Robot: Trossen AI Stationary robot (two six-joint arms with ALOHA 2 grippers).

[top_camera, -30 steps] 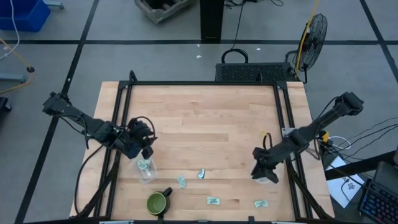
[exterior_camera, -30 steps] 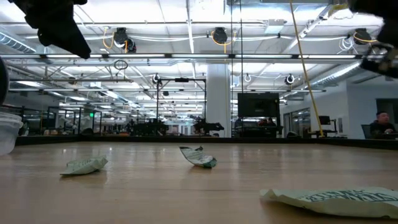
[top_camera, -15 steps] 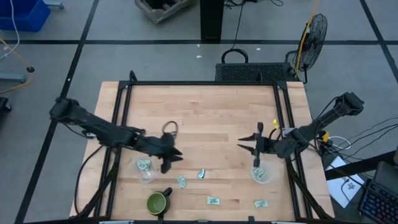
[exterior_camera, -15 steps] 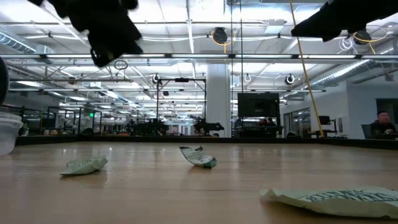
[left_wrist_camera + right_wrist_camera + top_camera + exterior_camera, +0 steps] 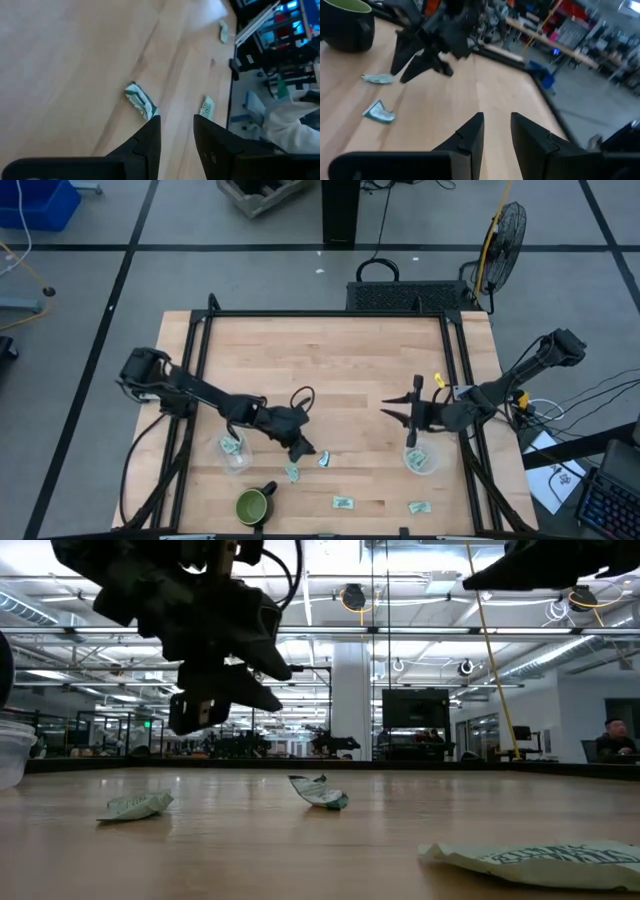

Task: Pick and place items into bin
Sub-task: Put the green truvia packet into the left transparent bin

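Left arm has swung out from its cup toward the loose packets; right arm has lifted from its cup and turned to point left across the table.

The left gripper [image 5: 300,448] hovers above the table [image 5: 330,360] with its fingers [image 5: 150,142] slightly spread and nothing between them; a crumpled packet [image 5: 140,100] lies just ahead of the tips and a second packet [image 5: 207,108] just beyond them to one side. This looks like the approach to a pick: the next move calls for lowering until the tips straddle the near packet, then closing. The right gripper [image 5: 412,423] waits up and away from its clear cup [image 5: 420,460], fingers [image 5: 470,137] a little apart, empty. The other cup [image 5: 232,450] already holds a packet. The surface is pale wood planking in a black frame; beyond it are a grey floor, a fan [image 5: 502,235] and an open hall.
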